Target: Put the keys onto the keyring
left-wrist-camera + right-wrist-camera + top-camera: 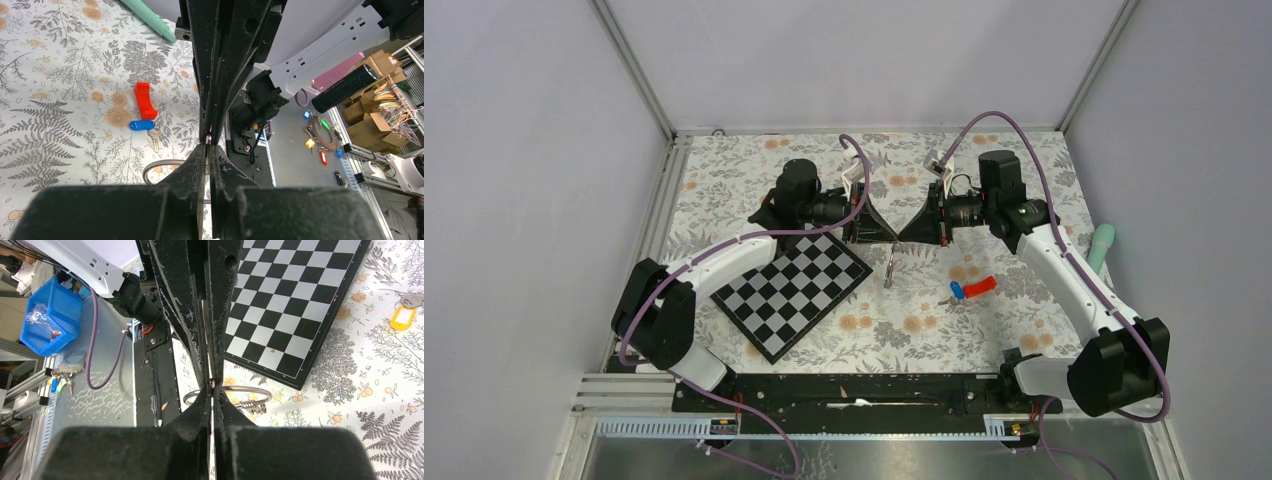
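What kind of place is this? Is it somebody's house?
More likely a robot lab or workshop. A left arm and right arm are bolted to a walled-in table, and beyond it sit cardboard boxes and a blue bin.

Two arms: left arm [724,250], right arm [1064,265]. Two grippers, one per arm: left gripper [207,150], right gripper [212,390]. One chessboard [792,290]. One key ring [250,388]. Two keys plainly countable: one blue-capped key [142,125], one yellow-tagged key [403,318]. One small metal piece [252,408] at the ring, too blurred to class as a key. One red block [145,100]. One mint-green stick [1102,248]. One flowered cloth [724,170].
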Available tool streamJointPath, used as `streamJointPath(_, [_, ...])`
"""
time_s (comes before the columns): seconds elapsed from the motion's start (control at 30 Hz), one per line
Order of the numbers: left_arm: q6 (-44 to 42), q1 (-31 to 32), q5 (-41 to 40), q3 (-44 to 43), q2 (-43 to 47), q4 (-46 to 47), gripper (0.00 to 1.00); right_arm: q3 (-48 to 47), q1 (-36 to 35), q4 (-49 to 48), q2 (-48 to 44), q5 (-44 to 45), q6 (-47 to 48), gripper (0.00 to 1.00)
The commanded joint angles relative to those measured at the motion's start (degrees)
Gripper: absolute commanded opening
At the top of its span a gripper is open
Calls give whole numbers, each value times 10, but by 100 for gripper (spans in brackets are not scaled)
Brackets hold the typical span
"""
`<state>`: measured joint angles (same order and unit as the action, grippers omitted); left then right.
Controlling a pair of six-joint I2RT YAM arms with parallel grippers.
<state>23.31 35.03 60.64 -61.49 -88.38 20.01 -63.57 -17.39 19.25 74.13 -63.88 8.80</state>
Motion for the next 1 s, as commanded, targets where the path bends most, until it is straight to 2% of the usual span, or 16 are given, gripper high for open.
streamJointPath(0.0, [-8,14,3,-29,-5,28,6,-18,-12,-13,-8,-5,8,0])
streamJointPath(0.57, [-10,17,9,-27,-5,27,8,-20,-12,-13,-8,-5,6,0])
streamJointPath(0.63, [-11,17,9,-28,-6,27,7,-19,-12,-14,-8,-4,6,0])
streamJointPath(0.7, [-11,17,9,-28,-5,27,0,-19,-12,-13,-8,-4,6,0])
streamJointPath(0.97, [-19,17,12,-21,5,23,0,-17,-12,-10,-14,6,12,0])
